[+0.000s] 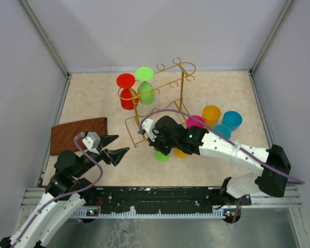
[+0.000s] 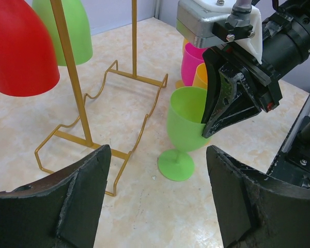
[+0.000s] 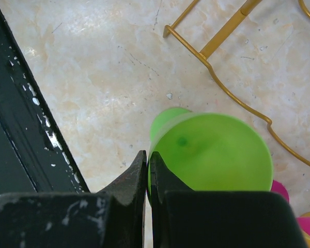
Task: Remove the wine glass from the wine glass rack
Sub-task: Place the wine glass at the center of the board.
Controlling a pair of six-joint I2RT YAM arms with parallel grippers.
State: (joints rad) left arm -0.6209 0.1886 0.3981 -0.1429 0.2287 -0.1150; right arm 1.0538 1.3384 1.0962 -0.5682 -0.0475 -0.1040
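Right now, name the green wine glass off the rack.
The green wine glass standing on the table, in the right gripper; the other hangs on the rack.

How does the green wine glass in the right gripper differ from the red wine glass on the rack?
The green wine glass stands upright, foot on the table; the red wine glass hangs upside down from the wine glass rack. The right gripper pinches the green wine glass by its rim; no gripper touches the red wine glass. Both have the same goblet shape.
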